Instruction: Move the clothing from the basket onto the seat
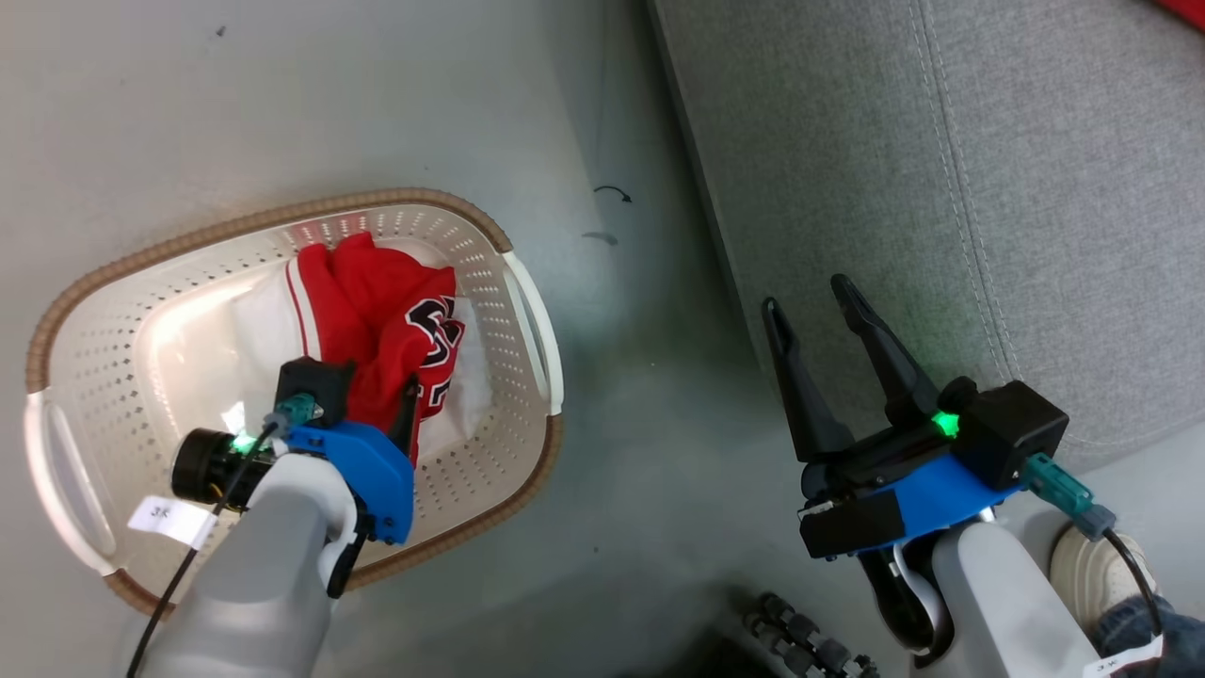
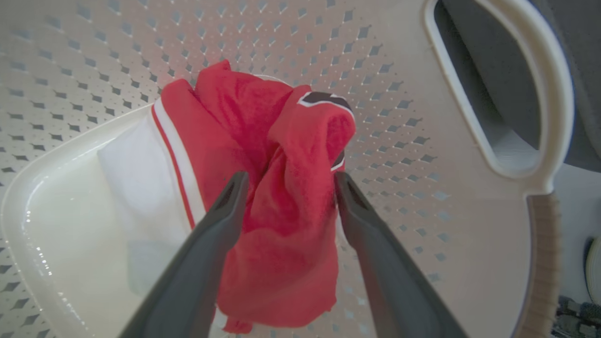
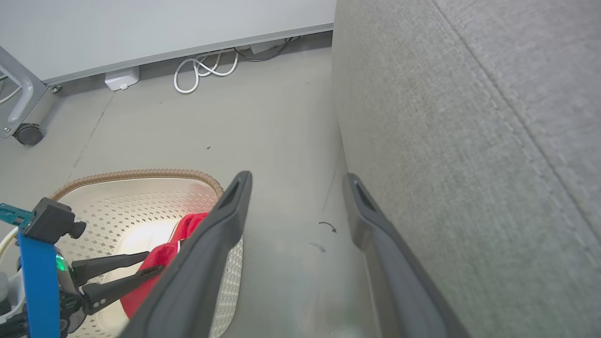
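The cream perforated basket [image 1: 395,200] [image 2: 399,117] [image 3: 141,174] stands on the floor at the left. Inside it lies the clothing [image 1: 386,301] [image 2: 281,206] [image 3: 162,251], a crumpled red jersey with black-and-white lettering and white trim, on top of white fabric [image 1: 259,330]. My left gripper [image 1: 377,400] [image 2: 289,177] [image 3: 151,263] reaches down into the basket, open, its two fingers either side of a raised red fold. The grey seat [image 1: 894,141] [image 3: 446,117] is on the right. My right gripper [image 1: 806,294] [image 3: 296,177] hovers open and empty over the seat's near edge.
A strip of grey floor [image 1: 621,395] separates basket and seat. A person's pale shoe [image 1: 1092,565] and a black jointed tripod leg [image 1: 800,640] sit at the bottom right. A sliver of red [image 1: 1181,11] lies on the seat's far corner. White cables [image 3: 202,70] and a caster [image 3: 28,134] are by the wall.
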Available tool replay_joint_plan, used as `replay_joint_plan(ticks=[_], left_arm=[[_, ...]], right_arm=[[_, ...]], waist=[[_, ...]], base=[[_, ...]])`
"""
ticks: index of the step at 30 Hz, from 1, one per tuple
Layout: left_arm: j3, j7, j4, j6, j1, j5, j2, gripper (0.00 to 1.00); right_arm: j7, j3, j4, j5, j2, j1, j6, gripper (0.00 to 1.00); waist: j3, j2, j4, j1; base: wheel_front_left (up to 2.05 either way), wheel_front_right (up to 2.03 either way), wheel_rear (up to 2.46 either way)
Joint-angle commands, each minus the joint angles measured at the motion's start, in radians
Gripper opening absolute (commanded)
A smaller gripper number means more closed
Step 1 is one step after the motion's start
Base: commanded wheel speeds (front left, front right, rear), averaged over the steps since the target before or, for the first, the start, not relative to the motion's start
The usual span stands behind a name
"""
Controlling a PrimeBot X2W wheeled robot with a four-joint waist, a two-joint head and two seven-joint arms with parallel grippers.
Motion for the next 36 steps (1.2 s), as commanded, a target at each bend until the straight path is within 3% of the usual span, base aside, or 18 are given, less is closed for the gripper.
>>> replay_joint_plan(ticks=[1, 9, 10, 11, 27, 36], left_arm=[[-0.007, 0.006, 0.014, 0.0, -0.027, -0.006, 0.012, 1.0], [-0.018, 0.066, 0.096, 0.037, -0.08, -0.007, -0.005, 1.0], [-0.02, 0.074, 0.103, 0.041, -0.084, -0.007, -0.007, 0.46], [-0.023, 0.078, 0.107, 0.041, -0.088, -0.006, -0.009, 0.0], [-0.02, 0.077, 0.135, 0.03, -0.095, -0.049, -0.043, 0.0], [-0.013, 0.01, 0.112, 0.006, -0.06, -0.092, -0.075, 0.0]], right_arm=[[-0.008, 0.006, 0.002, 0.01, 0.002, -0.019, 0.0, 1.0], [-0.018, 0.024, 0.016, 0.022, 0.001, -0.032, 0.0, 1.0], [-0.019, 0.024, 0.019, 0.023, 0.002, -0.033, 0.0, 1.0], [-0.019, 0.024, 0.021, 0.024, 0.002, -0.034, 0.0, 1.0], [-0.022, 0.019, 0.034, 0.003, 0.001, -0.045, 0.0, 1.0], [-0.022, 0.018, 0.06, -0.026, 0.001, -0.044, 0.0, 1.0]], waist=[[0.015, 0.0, -0.012, -0.0002], [0.03, 0.0, -0.026, -0.0002], [0.03, 0.0, -0.027, -0.0002], [0.029, 0.0, -0.027, -0.0002], [-0.004, 0.0, 0.003, -0.0002], [-0.116, 0.0, 0.055, -0.0002]], base=[[0.0, 0.0, 0.0], [0.0, 0.0, 0.0], [0.0, 0.0, 0.0], [0.0, 0.0, 0.0], [0.0, 0.0, 0.0], [0.0, 0.0, 0.0]])
